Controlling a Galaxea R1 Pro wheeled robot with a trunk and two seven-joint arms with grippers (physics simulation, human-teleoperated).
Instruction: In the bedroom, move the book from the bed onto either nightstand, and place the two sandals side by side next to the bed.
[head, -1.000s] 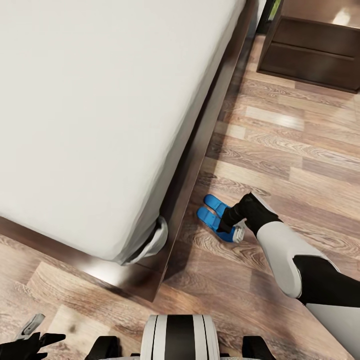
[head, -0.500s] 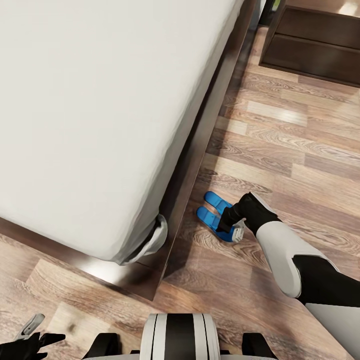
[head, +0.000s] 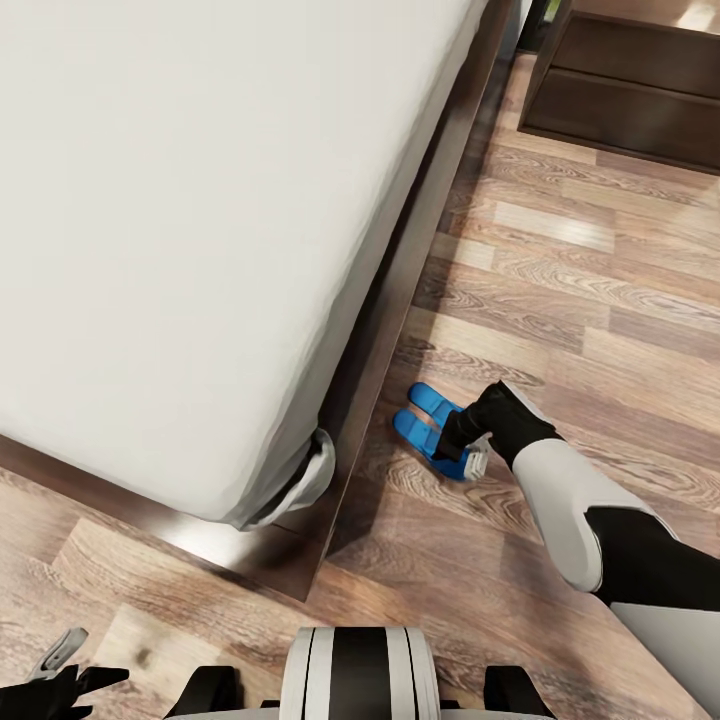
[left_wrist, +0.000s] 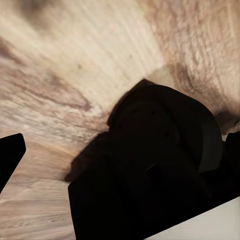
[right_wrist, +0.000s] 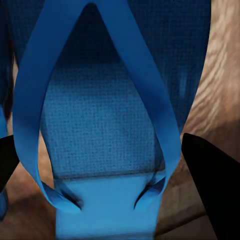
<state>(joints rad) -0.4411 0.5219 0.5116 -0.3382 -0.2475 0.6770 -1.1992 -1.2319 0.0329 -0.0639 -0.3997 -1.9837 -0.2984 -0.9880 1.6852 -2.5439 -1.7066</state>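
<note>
The two bright blue flat flip-flop sandals (head: 430, 425) are seen lying side by side on the wood-plank floor (head: 590, 300), just beside the dark brown frame of the large grey-mattressed bed (head: 200, 220), near its near right corner. That part of the task is judged to be nearly finished, with only a release or a small alignment left. No book is seen on the visible stretch of mattress, and the top of the dark-brown glossy wooden nightstand (head: 630, 95) at the far right is mostly cut off, so the book step cannot be judged.

The right gripper (head: 468, 455) is lowered onto the near ends of the sandals. In the right wrist view, one sandal (right_wrist: 107, 120) is seen straight ahead between the spread black fingertips (right_wrist: 212, 185), which stand to either side of it; contact cannot be confirmed.

The left gripper (head: 62, 668) is held low at the near left, over bare floor, well apart from the sandals; whether it is spread or closed cannot be told.
</note>
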